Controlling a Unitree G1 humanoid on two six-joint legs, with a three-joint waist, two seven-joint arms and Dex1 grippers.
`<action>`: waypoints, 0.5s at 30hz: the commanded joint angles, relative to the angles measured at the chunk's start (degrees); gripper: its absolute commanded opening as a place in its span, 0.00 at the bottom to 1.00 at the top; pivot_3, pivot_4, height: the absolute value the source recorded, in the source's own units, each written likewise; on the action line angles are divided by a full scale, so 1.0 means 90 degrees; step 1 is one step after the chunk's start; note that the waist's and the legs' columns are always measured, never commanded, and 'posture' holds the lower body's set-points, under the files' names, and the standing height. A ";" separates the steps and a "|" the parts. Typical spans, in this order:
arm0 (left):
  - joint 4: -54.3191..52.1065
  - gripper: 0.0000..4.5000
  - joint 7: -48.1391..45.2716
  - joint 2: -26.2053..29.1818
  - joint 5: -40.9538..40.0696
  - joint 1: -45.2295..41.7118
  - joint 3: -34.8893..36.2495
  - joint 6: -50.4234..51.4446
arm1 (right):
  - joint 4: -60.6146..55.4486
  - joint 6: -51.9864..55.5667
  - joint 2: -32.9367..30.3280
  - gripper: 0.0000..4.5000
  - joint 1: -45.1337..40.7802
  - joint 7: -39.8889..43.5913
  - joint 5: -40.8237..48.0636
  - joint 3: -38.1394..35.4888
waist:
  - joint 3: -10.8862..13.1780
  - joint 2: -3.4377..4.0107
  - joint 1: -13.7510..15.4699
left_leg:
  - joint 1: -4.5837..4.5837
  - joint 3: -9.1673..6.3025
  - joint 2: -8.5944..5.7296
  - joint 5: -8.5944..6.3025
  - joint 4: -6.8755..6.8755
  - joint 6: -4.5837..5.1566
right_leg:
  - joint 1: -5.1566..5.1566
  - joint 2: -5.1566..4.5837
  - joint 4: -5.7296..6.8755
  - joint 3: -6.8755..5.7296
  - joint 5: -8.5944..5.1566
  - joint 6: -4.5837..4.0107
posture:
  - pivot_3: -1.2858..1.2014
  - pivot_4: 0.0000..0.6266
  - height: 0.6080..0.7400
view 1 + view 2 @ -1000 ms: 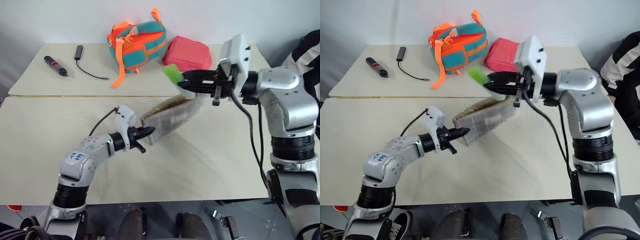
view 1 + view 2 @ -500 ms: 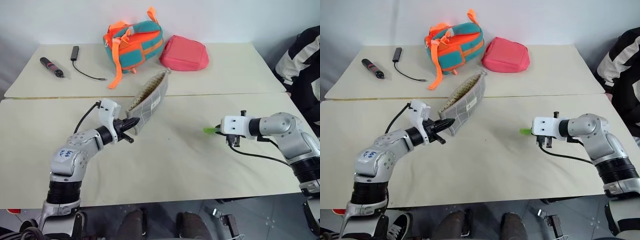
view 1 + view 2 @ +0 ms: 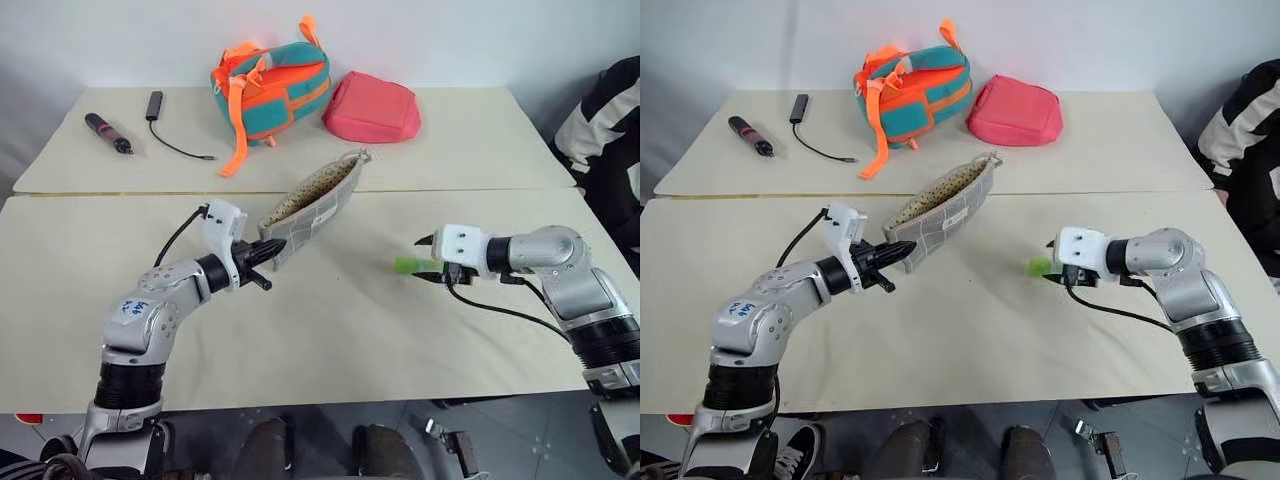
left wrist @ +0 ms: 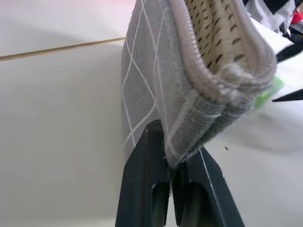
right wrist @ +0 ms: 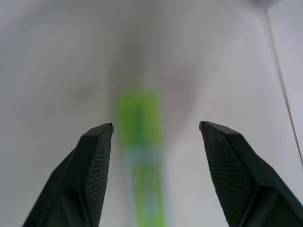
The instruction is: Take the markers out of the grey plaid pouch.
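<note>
Pinching one end of the grey plaid pouch (image 3: 315,203), the left claw (image 3: 272,250) sits left of the middle of the head view with its two black fingers pressed tight on the cloth. The pouch sticks up and out from the claw, slanting toward the upper right, off the worktop (image 3: 320,330), and its top is unzipped so the tan spotted lining shows. The right claw (image 3: 424,257) is at the middle right, low over the worktop, with its fingers spread wide and nothing squeezed between them. A bright green marker (image 3: 406,265) is right at its tips, and in the right wrist view it lies in the gap between the two fingers (image 5: 94,156). At the top of the frame, well away, are a teal-and-orange bag (image 3: 272,88), a pink-red pouch (image 3: 372,107), a dark pen with red bands (image 3: 110,132) and a small black cable (image 3: 172,125). A person's striped sleeve (image 3: 605,110) shows at the right edge.
</note>
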 commanded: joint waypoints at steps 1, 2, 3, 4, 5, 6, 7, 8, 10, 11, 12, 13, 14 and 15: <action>-0.0325 0.00 -0.0166 0.0110 -0.0174 -0.0017 0.0039 0.0095 | -0.0568 0.0482 0.0082 0.63 -0.0438 0.0084 0.0690 -0.0552 | 0.0000 0.0000 -0.0001 | 0.0000 0.0000 0.0001 -0.0001 0.0000 -0.0002 | -0.0001 0.0000 0.0000 0.0000 0.0000 0.0000 | 0.52 0.24 1.00; -0.0344 0.00 -0.0237 0.0156 -0.0233 -0.0040 0.0042 0.0175 | -0.0709 0.0643 0.0166 0.63 -0.0586 0.0121 0.0885 -0.0609 | 0.0000 0.0000 -0.0003 | 0.0000 0.0000 0.0002 -0.0002 0.0000 -0.0003 | -0.0001 -0.0001 0.0001 0.0000 0.0000 0.0000 | 0.52 0.24 1.00; -0.0388 0.00 -0.0368 0.0245 -0.0288 -0.0059 0.0009 0.0250 | -0.0855 0.0850 0.0299 0.63 -0.0816 0.0118 0.1113 -0.0670 | 0.0000 0.0000 -0.0003 | 0.0000 -0.0001 0.0003 -0.0002 0.0000 -0.0004 | -0.0002 -0.0003 0.0001 0.0000 0.0000 0.0000 | 0.52 0.24 1.00; -0.0431 0.00 -0.0467 0.0316 -0.0332 -0.0082 -0.0017 0.0325 | -0.0941 0.1008 0.0440 0.63 -0.1054 0.0053 0.1253 -0.0710 | 0.0000 0.0000 -0.0012 | 0.0001 -0.0001 0.0005 -0.0004 -0.0001 -0.0006 | -0.0002 -0.0003 0.0001 0.0000 0.0000 -0.0001 | 0.52 0.24 1.00; -0.0473 0.00 -0.0551 0.0348 -0.0464 -0.0127 0.0003 0.0471 | -0.1034 0.1108 0.0588 0.63 -0.1304 0.0032 0.1388 -0.0711 | 0.0000 0.0000 -0.0024 | 0.0000 -0.0001 0.0009 -0.0006 -0.0001 -0.0009 | -0.0004 -0.0003 -0.0001 0.0002 0.0001 -0.0003 | 0.52 0.24 1.00; -0.0511 0.00 -0.0630 0.0386 -0.0555 -0.0163 0.0002 0.0555 | -0.1105 0.1250 0.0707 0.63 -0.1500 0.0019 0.1499 -0.0702 | 0.0000 0.0001 -0.0028 | -0.0001 0.0001 0.0013 -0.0007 -0.0001 -0.0011 | -0.0007 -0.0002 -0.0001 0.0004 0.0002 -0.0006 | 0.52 0.24 1.00; -0.0542 0.00 -0.0663 0.0392 -0.0662 -0.0199 0.0024 0.0671 | -0.1149 0.1340 0.0768 0.63 -0.1618 0.0044 0.1542 -0.0667 | 0.0001 0.0001 -0.0015 | 0.0000 0.0000 0.0015 -0.0008 -0.0002 -0.0012 | -0.0009 -0.0002 0.0001 0.0004 0.0001 -0.0008 | 0.52 0.24 1.00; -0.0589 0.00 -0.0683 0.0375 -0.0810 -0.0238 0.0066 0.0829 | -0.1194 0.1323 0.0782 0.63 -0.1695 0.0100 0.1508 -0.0592 | 0.0000 0.0000 -0.0002 | -0.0001 -0.0002 0.0016 -0.0008 -0.0004 -0.0013 | -0.0010 -0.0002 0.0000 0.0001 0.0000 -0.0010 | 0.52 0.24 1.00; -0.0694 0.00 -0.0736 0.0402 -0.1009 -0.0278 0.0075 0.1060 | -0.1262 0.1420 0.0820 0.49 -0.1798 0.0144 0.1525 -0.0524 | 0.0000 -0.0001 0.0054 | -0.0007 -0.0015 0.0016 -0.0013 -0.0003 -0.0014 | -0.0005 -0.0006 -0.0002 -0.0012 0.0000 -0.0012 | 0.52 0.24 1.00; -0.0802 0.00 -0.0843 0.0494 -0.1071 -0.0270 0.0010 0.1135 | -0.1320 0.1536 0.0884 0.42 -0.1870 0.0159 0.1615 -0.0510 | 0.0000 -0.0001 0.0057 | -0.0008 -0.0016 0.0012 -0.0015 -0.0002 -0.0009 | -0.0003 -0.0009 -0.0003 -0.0013 0.0000 -0.0012 | 0.52 0.24 1.00; -0.0898 0.00 -0.0950 0.0594 -0.1172 -0.0270 -0.0021 0.1246 | -0.1348 0.1464 0.0822 0.35 -0.1865 0.0357 0.1516 -0.0329 | 0.0001 -0.0002 0.0044 | -0.0009 -0.0013 0.0004 -0.0019 -0.0002 -0.0004 | -0.0003 -0.0013 -0.0002 -0.0011 0.0000 -0.0012 | 0.52 0.24 1.00; -0.0961 0.00 -0.1019 0.0664 -0.1248 -0.0273 -0.0037 0.1326 | -0.1365 0.1395 0.0768 0.27 -0.1854 0.0508 0.1429 -0.0192 | 0.0001 -0.0002 0.0021 | -0.0012 -0.0011 0.0001 -0.0020 0.0000 -0.0001 | -0.0004 -0.0012 -0.0001 -0.0011 0.0001 -0.0009 | 0.52 0.24 1.00; -0.1012 0.00 -0.1077 0.0745 -0.1292 -0.0272 -0.0060 0.1392 | -0.1380 0.1209 0.0662 0.19 -0.1783 0.0693 0.1274 -0.0037 | 0.0001 -0.0002 0.0008 | -0.0016 -0.0010 -0.0003 -0.0019 -0.0001 0.0004 | -0.0005 -0.0008 0.0002 -0.0010 0.0003 -0.0006 | 0.52 0.24 1.00; -0.1040 0.00 -0.1101 0.0793 -0.1324 -0.0275 -0.0071 0.1439 | -0.1384 0.1080 0.0586 0.11 -0.1733 0.0812 0.1173 0.0055 | 0.0001 -0.0002 0.0002 | -0.0016 -0.0009 -0.0006 -0.0018 -0.0001 0.0007 | -0.0005 -0.0006 0.0002 -0.0010 0.0004 -0.0004 | 0.52 0.24 1.00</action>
